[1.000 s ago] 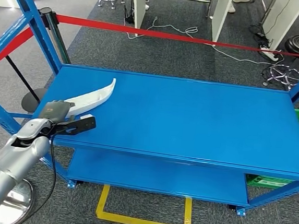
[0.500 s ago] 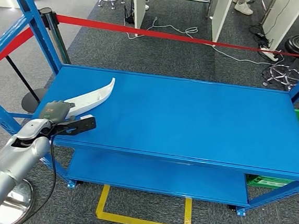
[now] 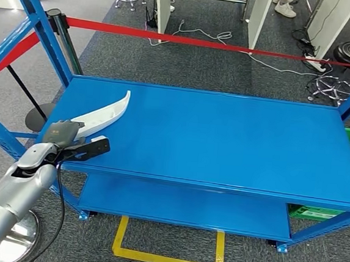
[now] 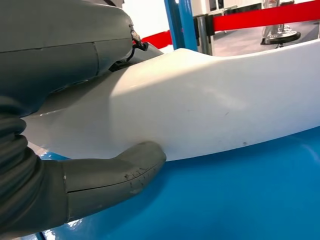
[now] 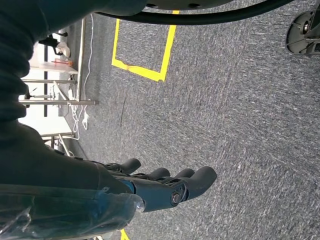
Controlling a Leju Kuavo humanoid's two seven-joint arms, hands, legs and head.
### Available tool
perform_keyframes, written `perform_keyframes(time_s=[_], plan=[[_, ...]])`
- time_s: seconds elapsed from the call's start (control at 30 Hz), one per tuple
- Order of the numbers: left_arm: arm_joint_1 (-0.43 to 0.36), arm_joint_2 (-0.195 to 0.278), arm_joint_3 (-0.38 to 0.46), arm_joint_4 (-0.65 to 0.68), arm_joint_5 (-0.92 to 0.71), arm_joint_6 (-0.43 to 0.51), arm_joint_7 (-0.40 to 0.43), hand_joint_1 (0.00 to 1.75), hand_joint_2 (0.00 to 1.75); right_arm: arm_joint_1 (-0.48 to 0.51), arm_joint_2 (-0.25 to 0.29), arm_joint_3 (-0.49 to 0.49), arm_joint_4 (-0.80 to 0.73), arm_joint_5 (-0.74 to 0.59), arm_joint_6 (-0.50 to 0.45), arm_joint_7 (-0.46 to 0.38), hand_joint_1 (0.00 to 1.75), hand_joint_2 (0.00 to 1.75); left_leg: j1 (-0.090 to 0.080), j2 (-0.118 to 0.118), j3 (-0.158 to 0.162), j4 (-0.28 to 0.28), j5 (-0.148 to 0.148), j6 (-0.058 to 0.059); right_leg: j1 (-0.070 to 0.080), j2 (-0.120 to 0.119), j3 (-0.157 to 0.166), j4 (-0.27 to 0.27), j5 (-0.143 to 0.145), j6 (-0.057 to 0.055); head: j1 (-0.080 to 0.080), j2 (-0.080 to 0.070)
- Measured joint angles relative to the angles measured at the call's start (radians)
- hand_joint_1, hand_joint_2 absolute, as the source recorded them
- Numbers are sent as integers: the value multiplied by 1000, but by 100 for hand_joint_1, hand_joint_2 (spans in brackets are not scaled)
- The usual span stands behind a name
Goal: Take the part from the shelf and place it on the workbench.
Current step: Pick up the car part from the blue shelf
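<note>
One white part (image 3: pixel 101 114) is the whole load here, and the left hand (image 3: pixel 62 134) is clamped on its near end, with the thumb (image 4: pixel 113 170) under the lower edge and the other fingers over the top. The part lies over the left end of the blue shelf (image 3: pixel 218 141), its curved tip pointing up and away from the robot; from the wrist view I cannot tell if it touches the blue surface or is just above it. The right hand (image 5: pixel 166 187) hangs over the grey carpet (image 5: pixel 245 125) with its fingers apart and nothing in them. So I judge that the grasp is made, but the rest is not: the part is not yet off the shelf, and carrying it to the workbench and setting it down are both left to do.
</note>
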Motion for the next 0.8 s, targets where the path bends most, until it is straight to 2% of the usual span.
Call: perform_keyframes(time_s=[0.03,0.07,0.17,0.2,0.37,0.53,0.63,0.8], plan=[[2,0,3,-3,0,1,0,172,175,0,0,0,0,0,0,0,0,175,0,0,0,0,0,0,0,0,0,0,0,0,0,0],[5,0,6,-6,1,3,0,140,131,0,0,0,0,1,0,0,0,175,0,0,0,0,0,0,0,0,0,0,0,0,0,0],[15,-1,18,-17,15,5,-10,12,0,0,0,0,0,3,0,0,0,175,0,0,0,0,0,0,0,0,0,0,0,0,0,0],[20,-1,22,-21,20,6,-14,1,0,0,0,0,0,3,0,0,0,175,0,0,0,0,0,0,0,0,0,0,0,0,0,0],[68,-15,52,-70,27,80,-41,0,0,0,0,0,0,6,0,0,0,175,0,0,0,0,0,0,0,0,-1,0,0,0,0,0],[157,-87,120,-208,166,213,-134,0,0,0,0,0,0,16,-4,0,0,175,-1,0,-1,0,-1,1,-2,0,-1,-1,0,0,0,0],[212,-136,152,-298,284,209,-189,0,0,-1,0,0,0,21,-4,1,0,175,-1,0,-1,0,-1,1,-2,0,-1,-1,0,0,0,0],[264,-178,180,-393,395,201,-265,0,0,0,0,0,0,25,-4,0,0,175,-1,0,-1,0,-1,1,-2,0,-1,-1,0,0,0,0]])
